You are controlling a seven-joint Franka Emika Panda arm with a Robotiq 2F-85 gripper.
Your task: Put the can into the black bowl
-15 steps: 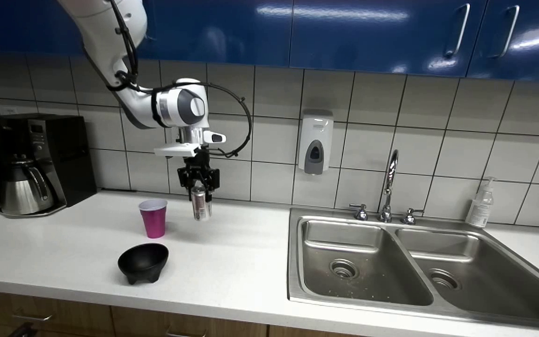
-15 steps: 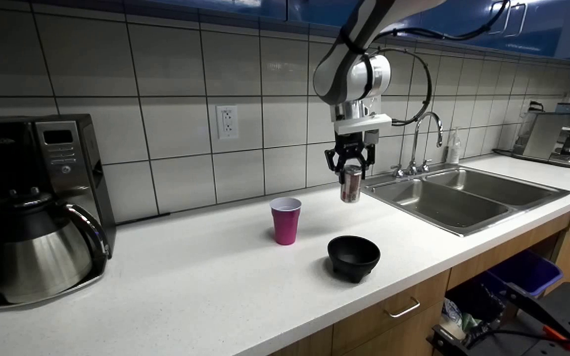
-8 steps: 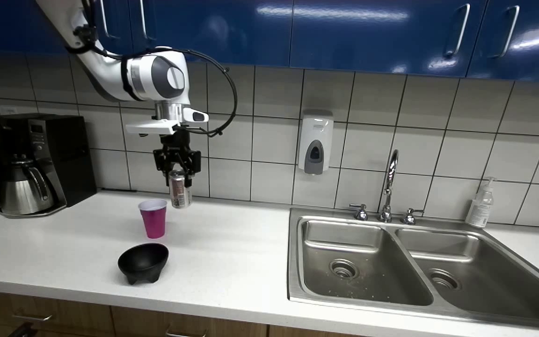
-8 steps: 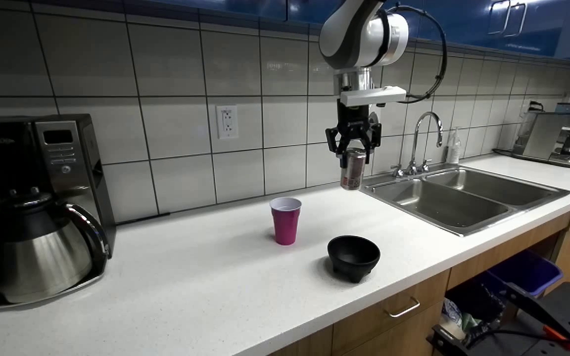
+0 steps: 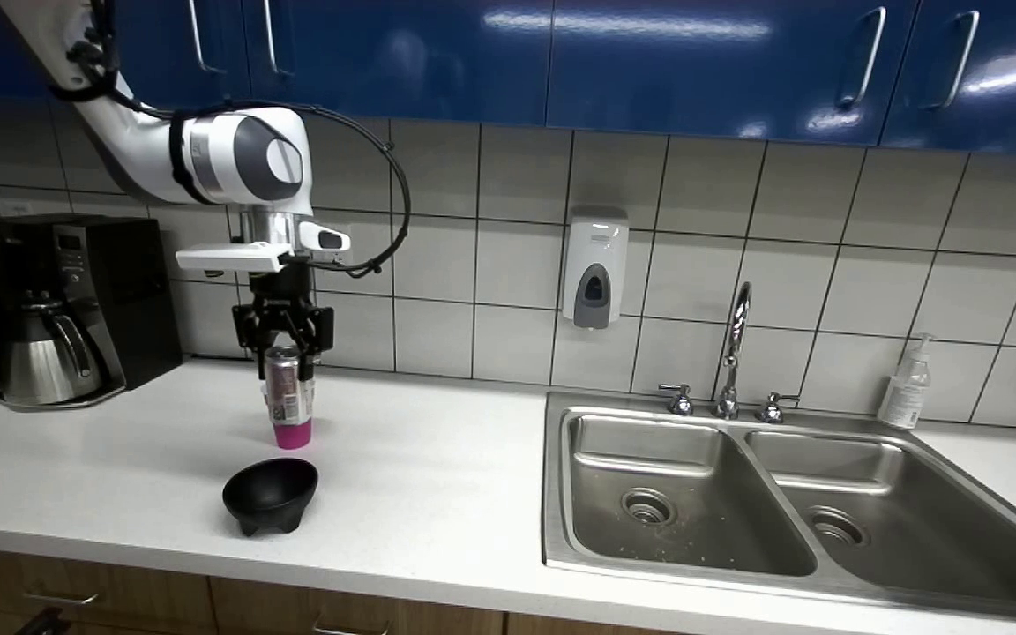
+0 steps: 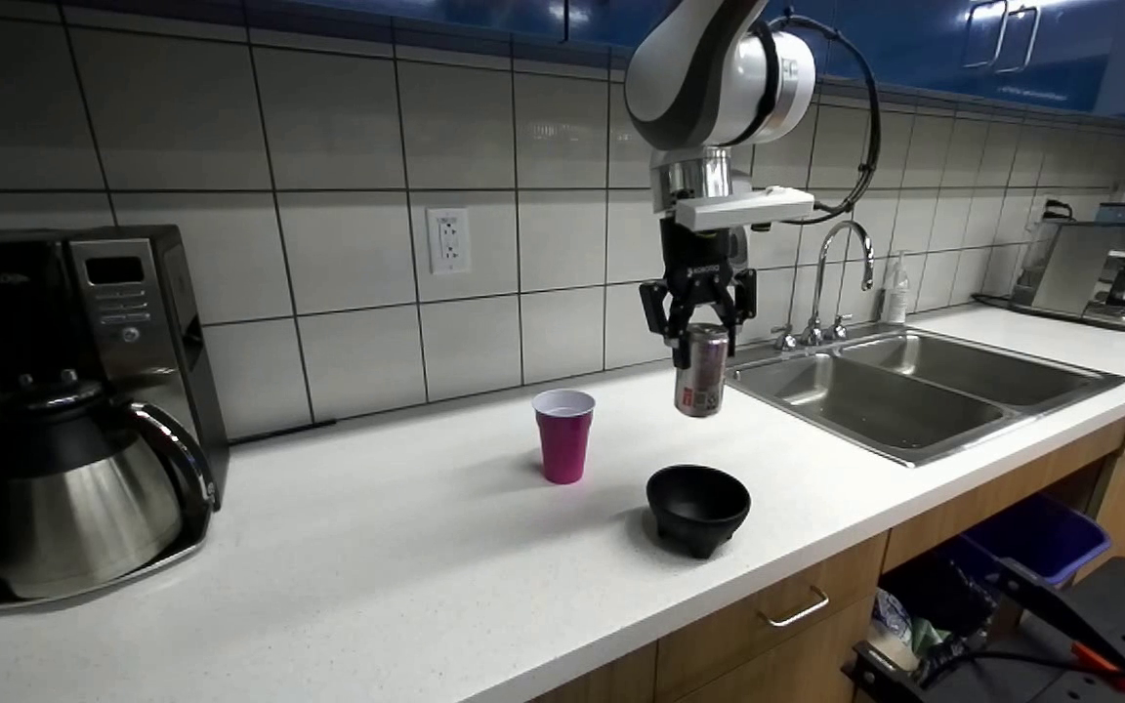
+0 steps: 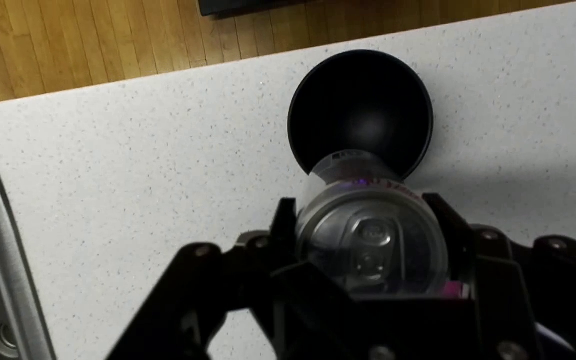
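Note:
The can (image 5: 287, 401), silvery with a printed label, hangs upright in my gripper (image 5: 285, 370) above the counter. In an exterior view the gripper (image 6: 706, 353) is shut around the upper part of the can (image 6: 702, 386). In the wrist view the can's lid (image 7: 373, 235) sits between both fingers. The black bowl (image 6: 697, 517) stands upright on the counter, and the can is above and behind it. In the wrist view the bowl (image 7: 358, 100) looks empty, and the can's lower end overlaps its near rim. The bowl (image 5: 270, 503) is nearer the counter's front edge.
The pink cup (image 6: 564, 444) stands beside the bowl; in an exterior view the can hides most of the cup (image 5: 294, 434). A coffee maker with a steel pot (image 6: 84, 498) is at one end. A double sink (image 5: 556, 494) with a faucet (image 5: 735, 344) is on the other side.
My gripper rises with the can, then comes down again. It has moved away from the wall and sink, closer to the bowl. Bowl and cup have not moved.

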